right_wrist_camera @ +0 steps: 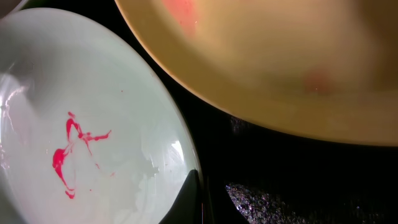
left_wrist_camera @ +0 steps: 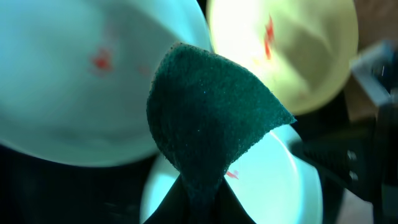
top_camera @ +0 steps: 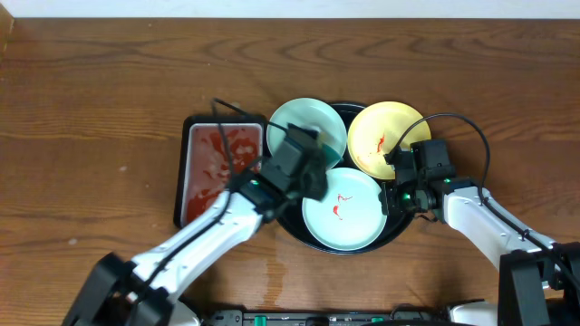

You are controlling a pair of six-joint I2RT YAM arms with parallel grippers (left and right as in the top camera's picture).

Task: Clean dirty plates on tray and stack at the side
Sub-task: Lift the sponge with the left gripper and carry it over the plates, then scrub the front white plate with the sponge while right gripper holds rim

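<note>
On the wooden table (top_camera: 91,109), the round black tray (top_camera: 349,110) is shown with all three plates inside it; a rectangular tray (top_camera: 204,181) of red sauce lies just beside its left rim. Within the tray, one aqua plate (top_camera: 313,118) is set far left, the yellow plate (top_camera: 399,127) far right, and a second aqua plate (top_camera: 353,226) nearest the robot. The left gripper (top_camera: 304,163) is closed on a dark green scouring pad (left_wrist_camera: 211,118), held over the gap between the two aqua plates. The right gripper (top_camera: 399,165) is fully closed on the right rim of the aqua plate nearest the robot. Red sauce smears (right_wrist_camera: 71,152) are seen on every plate and none is stacked aside, so wiping is judged to be at its start. Next, the pad must be pressed flat onto one smeared plate while that plate is steadied.
</note>
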